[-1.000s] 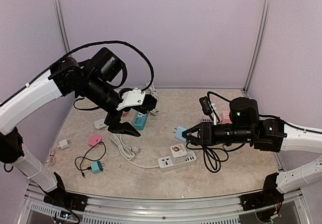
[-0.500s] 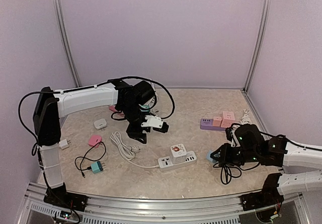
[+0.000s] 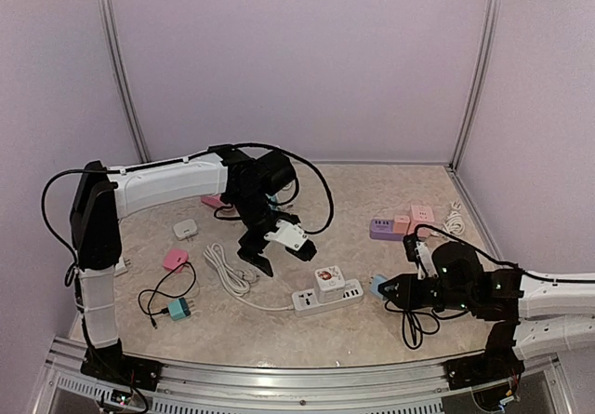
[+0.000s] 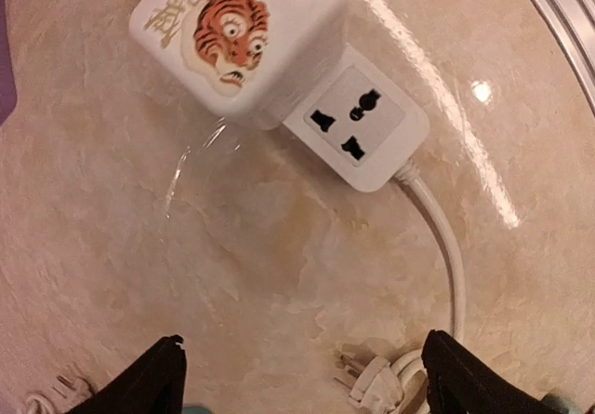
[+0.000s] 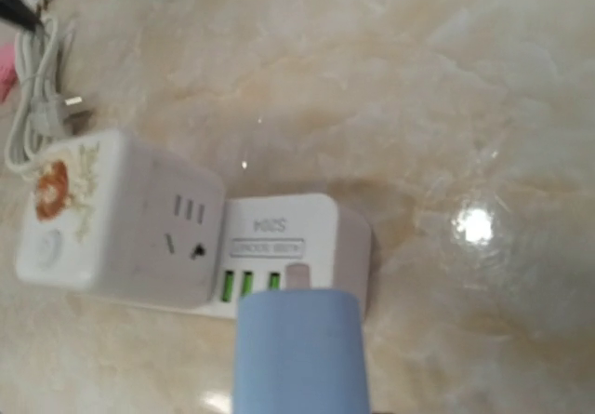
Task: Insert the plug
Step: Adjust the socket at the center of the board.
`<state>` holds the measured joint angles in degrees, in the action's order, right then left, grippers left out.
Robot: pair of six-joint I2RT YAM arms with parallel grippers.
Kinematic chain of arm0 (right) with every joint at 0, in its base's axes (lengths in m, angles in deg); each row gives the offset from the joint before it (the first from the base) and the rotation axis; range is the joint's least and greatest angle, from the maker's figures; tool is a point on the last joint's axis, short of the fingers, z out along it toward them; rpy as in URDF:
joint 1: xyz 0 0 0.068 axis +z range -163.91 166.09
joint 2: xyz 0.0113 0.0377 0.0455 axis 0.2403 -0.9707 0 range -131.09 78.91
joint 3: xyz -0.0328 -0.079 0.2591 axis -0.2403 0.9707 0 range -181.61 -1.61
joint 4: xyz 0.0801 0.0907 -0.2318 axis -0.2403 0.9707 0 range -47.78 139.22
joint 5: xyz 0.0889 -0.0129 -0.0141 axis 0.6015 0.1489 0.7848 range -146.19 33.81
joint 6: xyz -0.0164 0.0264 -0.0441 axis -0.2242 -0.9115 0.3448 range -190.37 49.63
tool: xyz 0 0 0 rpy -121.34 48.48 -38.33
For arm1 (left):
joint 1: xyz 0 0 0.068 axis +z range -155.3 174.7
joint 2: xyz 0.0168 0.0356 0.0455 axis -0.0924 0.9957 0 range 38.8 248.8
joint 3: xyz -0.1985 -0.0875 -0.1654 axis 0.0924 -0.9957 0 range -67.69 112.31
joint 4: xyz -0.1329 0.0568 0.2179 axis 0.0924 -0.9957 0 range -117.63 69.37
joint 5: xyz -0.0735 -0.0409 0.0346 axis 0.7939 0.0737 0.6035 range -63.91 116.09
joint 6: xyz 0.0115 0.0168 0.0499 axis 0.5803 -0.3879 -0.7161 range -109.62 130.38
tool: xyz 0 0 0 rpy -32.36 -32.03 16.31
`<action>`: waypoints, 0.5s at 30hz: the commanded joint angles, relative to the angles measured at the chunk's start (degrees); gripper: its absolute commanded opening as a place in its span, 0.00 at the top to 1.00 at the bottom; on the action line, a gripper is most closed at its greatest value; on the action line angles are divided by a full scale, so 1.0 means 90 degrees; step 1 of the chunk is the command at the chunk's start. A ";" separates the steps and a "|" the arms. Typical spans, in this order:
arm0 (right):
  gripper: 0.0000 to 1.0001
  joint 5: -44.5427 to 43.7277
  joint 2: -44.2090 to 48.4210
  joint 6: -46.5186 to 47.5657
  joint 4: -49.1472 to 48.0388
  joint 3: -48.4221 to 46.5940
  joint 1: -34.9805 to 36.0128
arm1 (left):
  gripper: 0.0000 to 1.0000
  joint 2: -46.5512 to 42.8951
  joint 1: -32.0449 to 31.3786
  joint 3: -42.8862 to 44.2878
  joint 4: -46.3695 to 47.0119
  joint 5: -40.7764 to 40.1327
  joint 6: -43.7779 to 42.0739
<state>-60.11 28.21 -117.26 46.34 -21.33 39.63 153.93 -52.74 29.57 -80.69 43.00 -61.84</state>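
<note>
Your right claw (image 3: 388,288) is clamped on the blue plug (image 5: 297,349), low over the surface (image 3: 353,200), just off the right end of the white power strip (image 3: 327,298). The strip's long axis runs left to right, pointing toward that claw, so your right arm is nearer. Your left claw (image 4: 302,340) hangs wide and empty over the strip's other end, beside the tiger cube (image 4: 237,37). A black cord (image 3: 409,326) coils under the right arm.

lilac walls (image 3: 297,60) enclose a glossy marbled tabletop (image 3: 358,191).

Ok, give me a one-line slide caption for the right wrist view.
A blue plug poised before the end of the white power strip, a cube adapter seated on it.
</note>
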 commanded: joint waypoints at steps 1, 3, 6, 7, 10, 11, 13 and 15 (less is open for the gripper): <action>1.00 -0.0296 -0.0014 0.0574 -0.0437 0.0303 0.0243 | 0.03 -0.0122 -0.0432 0.0950 -0.0953 0.0003 -0.2563; 1.00 -0.0312 -0.0103 0.0659 -0.0602 0.0296 0.0339 | 0.01 0.0100 -0.0629 0.1372 -0.0886 -0.0011 -0.2690; 1.00 -0.0233 -0.0136 0.0747 -0.0696 0.0330 0.0360 | 0.01 0.0545 -0.0876 0.2183 -0.1063 0.0067 -0.2799; 1.00 -0.0203 -0.0109 0.0756 -0.0715 0.0349 0.0374 | 0.01 0.0734 -0.0944 0.2477 -0.1188 0.0060 -0.2865; 1.00 -0.0215 0.0033 0.0731 -0.0709 0.0420 0.0384 | 0.01 0.1248 -0.1153 0.3096 -0.1739 -0.0127 -0.3139; 1.00 -0.0251 0.0073 0.0721 -0.0698 0.0435 0.0384 | 0.01 0.1360 -0.1221 0.3179 -0.1905 -0.0262 -0.3218; 1.00 -0.0376 0.0114 0.0651 -0.0650 0.0462 0.0394 | 0.01 0.1597 -0.1302 0.3217 -0.2125 -0.0491 -0.3322; 1.00 -0.0462 0.0081 0.0563 -0.0619 0.0482 0.0398 | 0.01 0.1755 -0.1345 0.3284 -0.2221 -0.0629 -0.3371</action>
<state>-61.97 28.15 -111.75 41.86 -18.03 42.60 165.52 -63.91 57.96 -92.34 40.94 -88.27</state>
